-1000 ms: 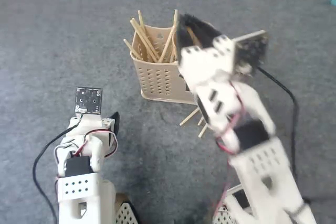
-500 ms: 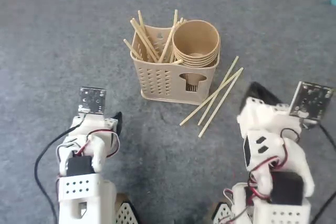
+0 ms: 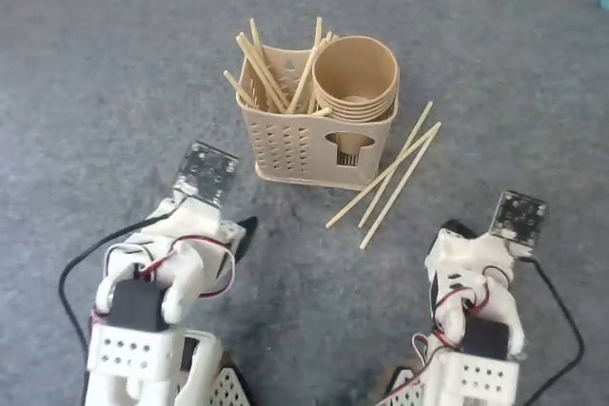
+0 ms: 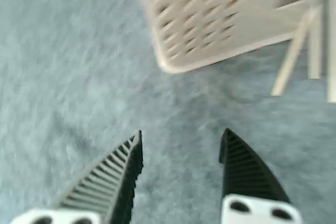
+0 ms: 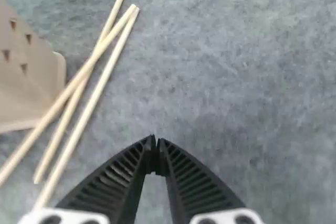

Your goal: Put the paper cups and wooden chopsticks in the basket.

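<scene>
A beige perforated basket (image 3: 309, 145) stands at the middle of the table. A stack of paper cups (image 3: 355, 78) sits upright in its right half, and several wooden chopsticks (image 3: 276, 68) stick out of its left half. Three loose chopsticks (image 3: 390, 178) lie on the carpet, leaning against the basket's right front corner. My left gripper (image 4: 182, 135) is open with nothing in it, low over the carpet short of the basket (image 4: 210, 19). My right gripper (image 5: 156, 142) is shut and empty, close to the loose chopsticks (image 5: 86, 95) and the basket's corner (image 5: 26, 87).
Grey carpet covers the table. In the high view the left gripper (image 3: 244, 234) sits front left of the basket and the right gripper (image 3: 455, 231) front right. The far edge of the table meets a pale wall.
The right arm has drawn back from above the basket to the front right, leaving the cups in it. The left arm has turned and shifted towards the basket.
</scene>
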Robot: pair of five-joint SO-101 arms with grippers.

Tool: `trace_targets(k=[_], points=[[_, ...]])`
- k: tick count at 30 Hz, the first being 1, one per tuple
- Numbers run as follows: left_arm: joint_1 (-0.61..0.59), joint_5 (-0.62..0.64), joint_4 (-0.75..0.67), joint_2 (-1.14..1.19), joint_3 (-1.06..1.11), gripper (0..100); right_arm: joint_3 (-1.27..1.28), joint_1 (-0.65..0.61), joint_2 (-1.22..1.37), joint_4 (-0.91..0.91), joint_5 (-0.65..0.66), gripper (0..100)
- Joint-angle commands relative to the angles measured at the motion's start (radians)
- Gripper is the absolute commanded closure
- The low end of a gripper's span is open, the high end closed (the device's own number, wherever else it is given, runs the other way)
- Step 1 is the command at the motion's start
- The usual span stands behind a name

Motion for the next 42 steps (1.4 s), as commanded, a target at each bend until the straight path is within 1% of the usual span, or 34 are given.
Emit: trace_targets(k=[1,5,8,11,16,20,24,27,30,32,35,39,42], points=[[0.132,0.015,0.044,0.133,-0.154,77,0.02,0.016,-0.016,-0.01,0.014,99.1],[0.235,0.055,0.015,0.451,-0.274,77,0.02,0.018,-0.016,-0.01,0.014,99.1],[0.322,0.063,-0.014,0.674,-0.378,78,0.02,0.022,-0.016,-0.01,0.014,99.1],[0.377,0.106,-0.084,0.819,-0.446,78,0.02,0.024,-0.016,-0.01,0.015,99.1],[0.425,0.173,-0.265,0.937,-0.417,78,0.02,0.024,-0.016,-0.01,0.015,99.1],[0.451,0.213,-0.448,0.996,-0.309,78,0.02,0.024,-0.016,-0.01,0.015,99.1],[0.45,0.227,-0.666,1.033,-0.183,78,0.02,0.024,-0.016,-0.01,0.015,99.1],[0.453,0.224,-0.784,1.022,-0.134,84,0.02,0.024,-0.016,-0.01,0.015,99.1],[0.463,0.222,-0.821,1.028,-0.131,90,0.02,0.024,-0.016,-0.01,0.017,99.1],[0.476,0.222,-0.829,1.04,-0.133,91,0.02,0.024,-0.016,-0.01,0.04,99.1],[0.48,0.222,-0.827,1.056,-0.139,91,0.02,0.024,-0.016,-0.008,0.074,99.1],[0.482,0.221,-0.812,1.056,-0.14,91,0.02,0.021,-0.016,0.008,0.078,99.1],[0.5,0.221,-0.806,1.059,-0.14,85,0.02,0.021,-0.016,0.008,0.078,99.1]])
